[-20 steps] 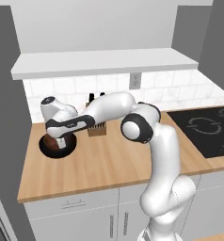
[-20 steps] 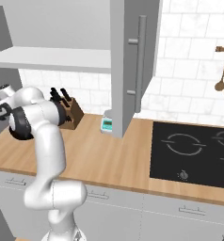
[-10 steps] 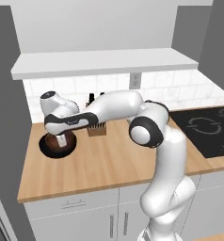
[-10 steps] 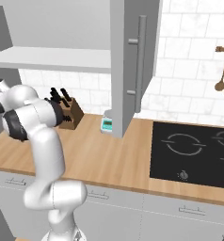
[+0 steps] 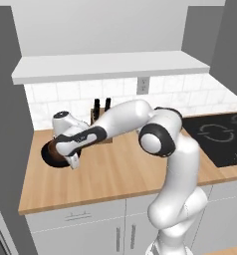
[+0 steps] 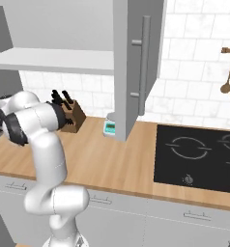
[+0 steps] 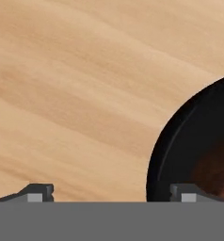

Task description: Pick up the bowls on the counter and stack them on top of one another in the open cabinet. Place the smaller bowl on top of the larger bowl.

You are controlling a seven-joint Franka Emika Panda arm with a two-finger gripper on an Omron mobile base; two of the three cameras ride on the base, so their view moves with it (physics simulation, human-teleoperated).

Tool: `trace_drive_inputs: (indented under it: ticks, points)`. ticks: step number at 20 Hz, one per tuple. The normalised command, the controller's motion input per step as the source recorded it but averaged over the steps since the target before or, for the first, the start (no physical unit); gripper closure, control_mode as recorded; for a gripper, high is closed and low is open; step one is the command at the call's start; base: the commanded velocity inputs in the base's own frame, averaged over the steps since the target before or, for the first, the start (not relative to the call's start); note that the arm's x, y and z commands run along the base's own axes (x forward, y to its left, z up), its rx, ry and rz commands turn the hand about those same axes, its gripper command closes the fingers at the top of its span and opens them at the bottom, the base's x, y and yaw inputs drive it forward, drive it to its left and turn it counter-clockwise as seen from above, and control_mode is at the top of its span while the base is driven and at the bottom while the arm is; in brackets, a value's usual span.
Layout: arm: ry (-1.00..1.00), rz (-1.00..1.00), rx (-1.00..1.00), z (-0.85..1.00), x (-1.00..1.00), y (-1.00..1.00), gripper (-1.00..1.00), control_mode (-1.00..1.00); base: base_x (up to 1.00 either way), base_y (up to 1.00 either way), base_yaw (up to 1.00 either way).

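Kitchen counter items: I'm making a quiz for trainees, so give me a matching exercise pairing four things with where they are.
Things:
1. black bowl
2. knife block
3. cooktop
4. wooden spoons

Places:
A. set into the counter at its right end
B. hanging on the tiled wall
C. at the counter's left end, under the gripper
D. against the backsplash, holding dark-handled knives

Pairs: 1-C, 2-D, 3-A, 4-B
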Motion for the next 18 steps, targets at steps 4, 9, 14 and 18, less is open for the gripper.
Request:
trace_drive_inputs:
  ticks: [4,9,14,18]
  points:
    - [-0.1,0.0,-0.12,-0.16,0.0,0.24,-1.0,-1.0,0.0,0.0,0.0]
    - [-0.13,-0.16,-0.08,0.0,0.0,0.17,-1.0,-1.0,0.0,0.0,0.0]
    - [-0.04,-0.11,-0.04,0.0,0.07,0.09,-1.0,-1.0,0.0,0.0,0.0]
    - [0.0,-0.01,0.0,0.0,0.14,0.0,-1.0,-1.0,0.0,0.0,0.0]
